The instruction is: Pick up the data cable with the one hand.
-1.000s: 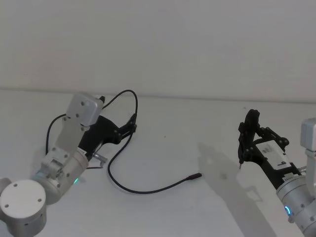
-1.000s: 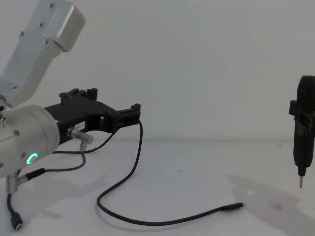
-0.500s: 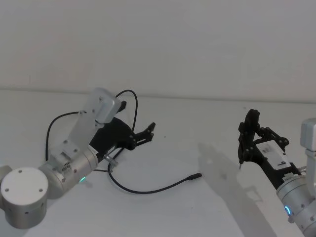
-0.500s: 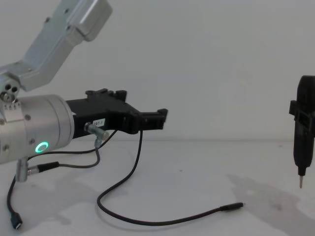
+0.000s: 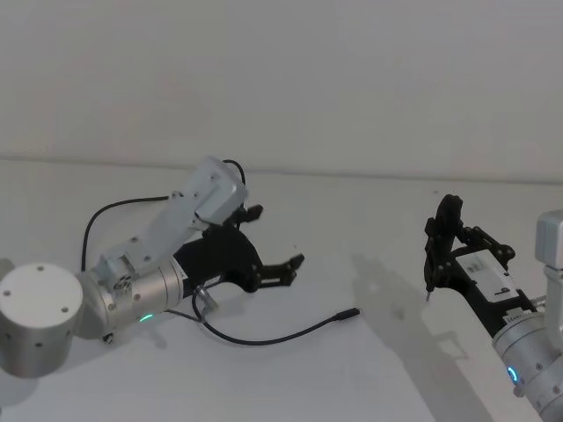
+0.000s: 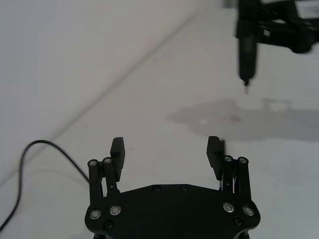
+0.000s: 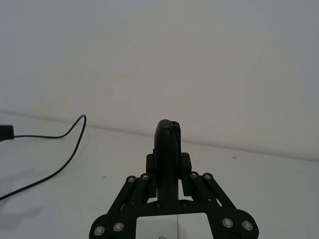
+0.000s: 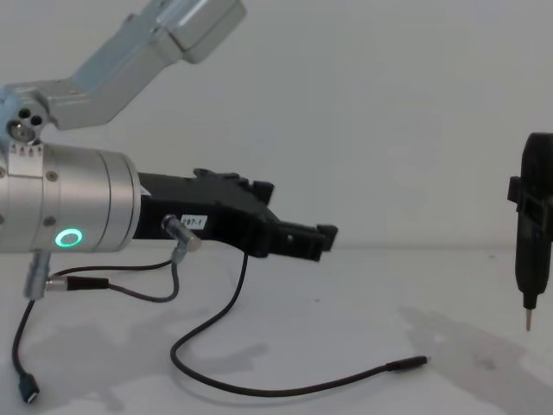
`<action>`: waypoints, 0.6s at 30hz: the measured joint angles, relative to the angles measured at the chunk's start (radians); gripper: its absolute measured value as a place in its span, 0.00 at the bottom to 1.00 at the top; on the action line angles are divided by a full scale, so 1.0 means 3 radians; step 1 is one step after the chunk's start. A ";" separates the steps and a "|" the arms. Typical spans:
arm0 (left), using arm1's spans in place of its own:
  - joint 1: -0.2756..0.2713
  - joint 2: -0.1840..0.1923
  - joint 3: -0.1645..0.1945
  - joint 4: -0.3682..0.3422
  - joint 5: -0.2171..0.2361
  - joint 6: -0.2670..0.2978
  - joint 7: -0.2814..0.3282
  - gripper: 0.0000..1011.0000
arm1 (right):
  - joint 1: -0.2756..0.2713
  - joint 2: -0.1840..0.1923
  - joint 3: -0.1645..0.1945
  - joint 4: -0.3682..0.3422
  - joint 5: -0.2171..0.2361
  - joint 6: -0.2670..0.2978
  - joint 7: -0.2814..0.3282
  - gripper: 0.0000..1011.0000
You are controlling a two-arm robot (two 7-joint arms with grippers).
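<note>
One data cable (image 8: 404,365), one short grey cord (image 8: 130,290), one pin-tipped tool (image 8: 536,226). Two grippers: the left gripper (image 6: 166,145), the right gripper (image 7: 168,164)

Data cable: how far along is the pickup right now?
Done: nothing gripped yet. In hand: the left gripper hovers above the table with jaws open, near the data cable, which lies loose on the table. Left: lower onto the cable, close, lift. The right gripper sits aside, shut on a pin-tipped tool.
</note>
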 joint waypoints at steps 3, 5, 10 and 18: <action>-0.0071 0.0043 0.0050 -0.0001 -0.0008 0.0070 -0.0123 0.99 | 0.0000 0.0000 0.0000 0.0000 0.0000 0.0000 0.0000 0.27; -0.0147 0.0085 0.0103 0.0000 -0.0010 0.0147 -0.0259 0.99 | 0.0000 0.0000 0.0000 0.0000 0.0000 0.0000 0.0000 0.27; -0.0322 0.0158 0.0237 0.0039 -0.0003 0.0317 -0.0530 0.99 | 0.0000 0.0000 0.0000 0.0000 0.0000 0.0000 0.0000 0.27; -0.0519 0.0191 0.0384 0.0134 0.0007 0.0542 -0.0782 0.99 | 0.0000 0.0000 0.0000 0.0000 0.0000 0.0000 0.0000 0.27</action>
